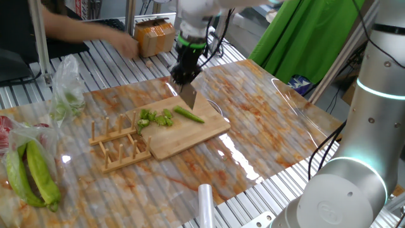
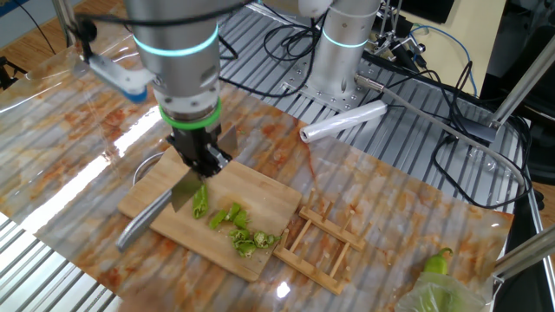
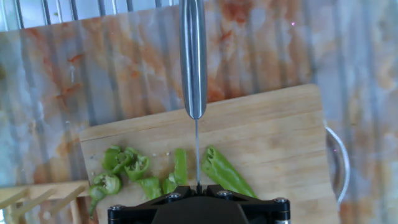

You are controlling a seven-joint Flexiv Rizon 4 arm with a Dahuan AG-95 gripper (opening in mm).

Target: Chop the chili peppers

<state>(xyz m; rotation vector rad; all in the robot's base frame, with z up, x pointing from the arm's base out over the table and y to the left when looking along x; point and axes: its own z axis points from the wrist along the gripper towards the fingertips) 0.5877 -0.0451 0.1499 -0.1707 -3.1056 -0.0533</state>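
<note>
Jaws clamped on knife (image 3: 193, 59), blade above chili peppers (image 3: 227, 172) mid-board (image 3: 280, 134); chili pieces at board edge by the rack.

Wood board (image 3: 273, 137), glossy chili (image 3: 227, 174), metal knife (image 3: 193, 56)

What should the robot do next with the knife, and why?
Probably bring the knife down again on the long chili piece. The gripper holds the blade above the cutting board, and that piece is much bigger than the slices beside it.
</note>
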